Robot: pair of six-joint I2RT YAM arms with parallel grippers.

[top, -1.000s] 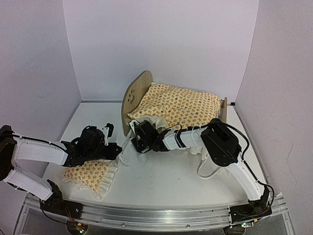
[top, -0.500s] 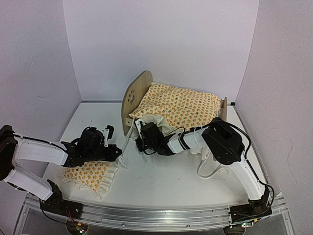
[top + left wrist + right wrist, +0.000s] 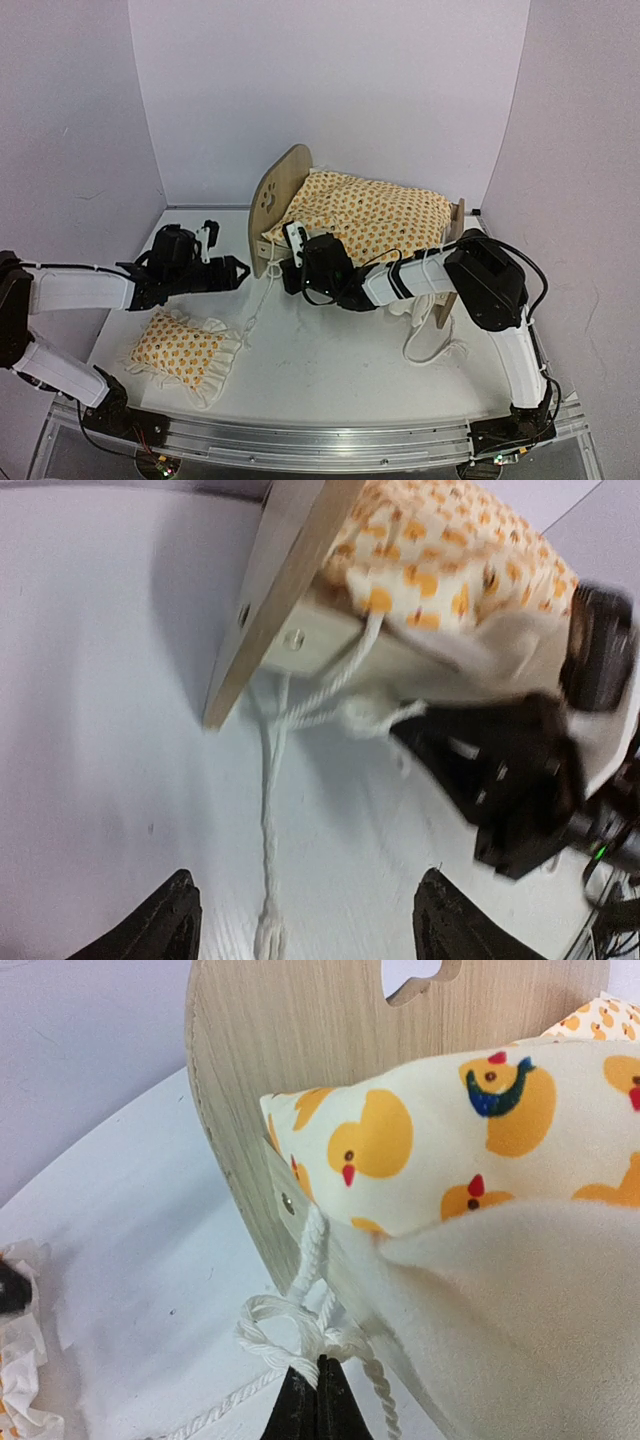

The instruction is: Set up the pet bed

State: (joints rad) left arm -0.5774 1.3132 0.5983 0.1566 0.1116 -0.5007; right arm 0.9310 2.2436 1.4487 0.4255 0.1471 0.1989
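At the back of the table (image 3: 330,360) stands the pet bed (image 3: 278,195), its rounded wooden headboard turned to the left and the low footboard (image 3: 457,214) off to the right. An orange duck-print blanket (image 3: 372,215) covers the whole top, with its pale fleecy underside spilling over the near side.

Down low by the headboard's base we find the right gripper (image 3: 318,1392). Its fingers are pressed tight together, right at a knot in the white cord (image 3: 284,1334) that hangs from the bed's corner. Whether a strand is actually pinched, the wrist view does not settle.

Over on the left, the left gripper (image 3: 237,270) hovers well above the table, pointing at the headboard and close to it but not touching. Its fingers (image 3: 158,930) are spread wide with nothing between them except the tail of that cord, which trails along the tabletop below.

Near the front left corner lies the small ruffled pillow (image 3: 183,346), flat on the table, well apart from the bed and under the left arm. A second loop of cord (image 3: 430,348) droops to the table by the bed's footboard end.
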